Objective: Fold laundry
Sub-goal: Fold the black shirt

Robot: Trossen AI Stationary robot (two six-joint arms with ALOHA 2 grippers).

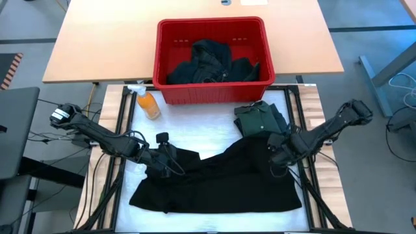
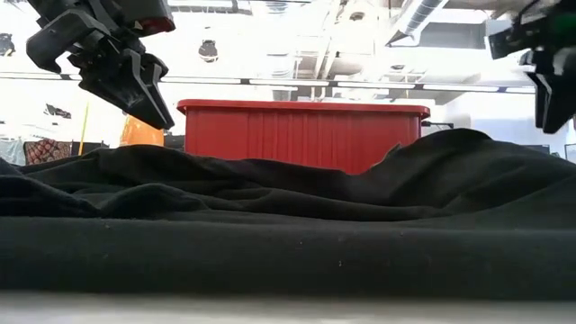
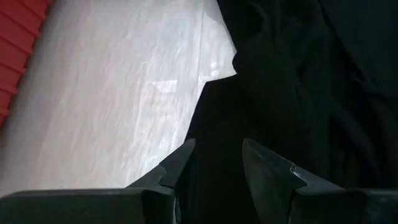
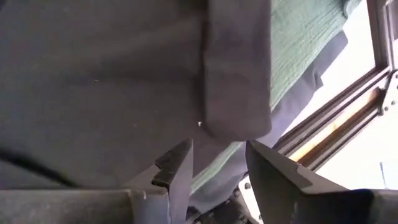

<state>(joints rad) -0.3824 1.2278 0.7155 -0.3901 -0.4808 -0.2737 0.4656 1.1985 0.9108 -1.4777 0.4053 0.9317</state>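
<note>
Two robot arms work a black garment spread across the white table, with a folded green shirt just behind it and more dark laundry heaped in the red basket at the far edge. The left pincer hovers over the garment's left edge, fingers parted with nothing between them. The right pincer hangs at the garment's right side where it meets the green shirt, its fingers also apart and gripping nothing.

The step in hand looks like taking hold of the garment's two sides for a fold. Doing it well would mean each pincer pinching only the top black layer at matching points, the right one keeping clear of the green shirt so the finished piece is not dragged along.

An orange bottle stands beside the basket; any label on it is too small to read. No other writing shows.
</note>
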